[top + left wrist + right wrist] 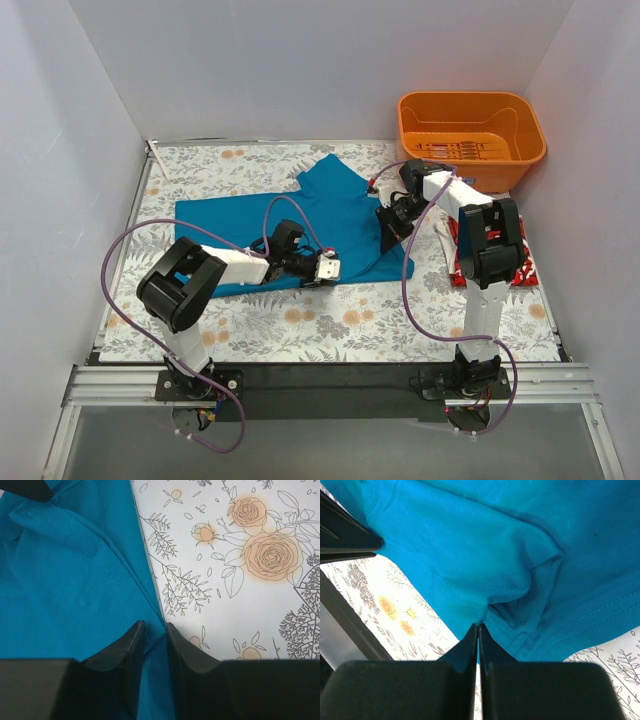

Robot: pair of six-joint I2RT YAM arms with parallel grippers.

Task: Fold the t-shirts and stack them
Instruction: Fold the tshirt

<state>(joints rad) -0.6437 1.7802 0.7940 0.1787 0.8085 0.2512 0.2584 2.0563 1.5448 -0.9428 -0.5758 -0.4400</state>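
Note:
The teal-blue t-shirt [300,215] lies spread across the middle of the flowered table. My left gripper [326,268] is at its near hem. In the left wrist view the jaws stand narrowly apart with the teal hem [156,680] filling the gap between them. My right gripper [392,222] is shut on a bunched fold at the shirt's right side, and the cloth [520,555] tents up from its fingertips [479,628]. The red t-shirt [524,268] lies at the right, mostly hidden under my right arm.
An orange plastic basket [470,125] stands at the back right corner. White walls close in the table on the left, back and right. The bare flowered table surface [330,325] runs along the near side, in front of the shirt.

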